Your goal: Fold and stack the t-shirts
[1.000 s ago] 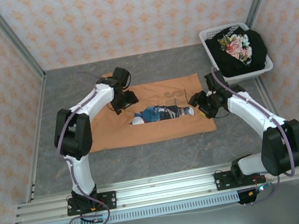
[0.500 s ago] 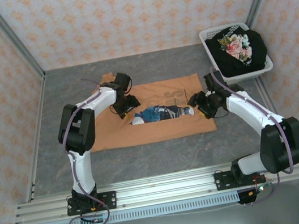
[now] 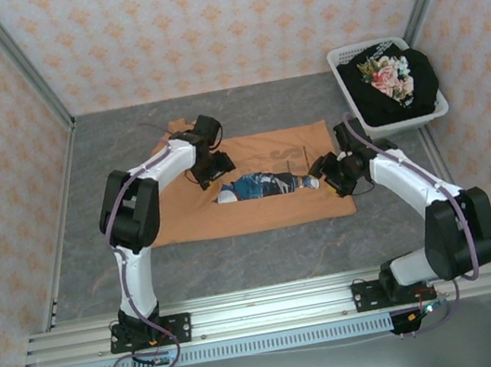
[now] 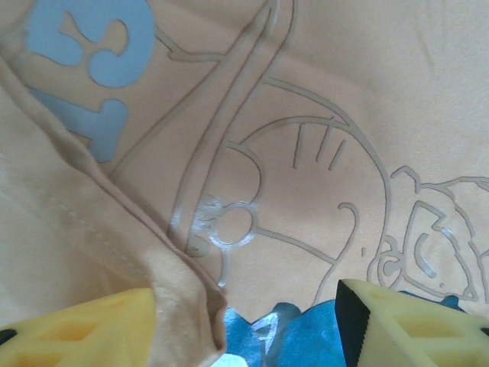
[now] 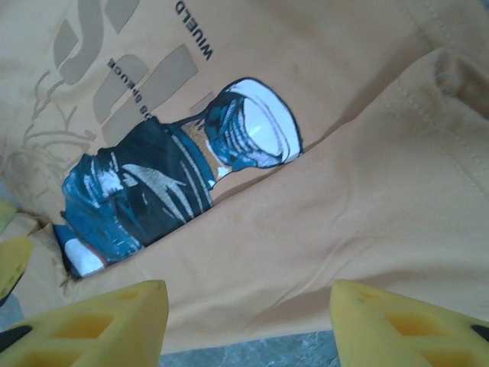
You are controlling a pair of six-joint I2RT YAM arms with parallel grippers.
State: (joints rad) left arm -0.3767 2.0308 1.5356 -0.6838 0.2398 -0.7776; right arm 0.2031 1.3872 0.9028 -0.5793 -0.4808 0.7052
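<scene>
The orange t-shirt (image 3: pixel 260 211) lies spread on the grey counter (image 3: pixel 267 255), its near part doubled over so that the blue-and-white print (image 3: pixel 265 185) peeks through a slot between the layers. The black t-shirt (image 3: pixel 394 83) waits in the white basket (image 3: pixel 343 58) at the far right corner. The left tool (image 3: pixel 209 171) sits low at the left end of the slot, wide, with the folded edge (image 4: pixel 191 283) running between its fingers (image 4: pixel 84 329) in the left wrist view. The right tool (image 3: pixel 332 176) is wide too, over the shirt's right side close to bare counter. The step in hand looks like taking hold for the next fold — so both tools should bite the same layers. The left should close squarely on the doubled edge, not a single ply, and the right should catch cloth rather than scrape the counter. Lifting together, with the shirt taut between them, ought to keep the crease straight — a lopsided pull would likely drag the fold open.
</scene>
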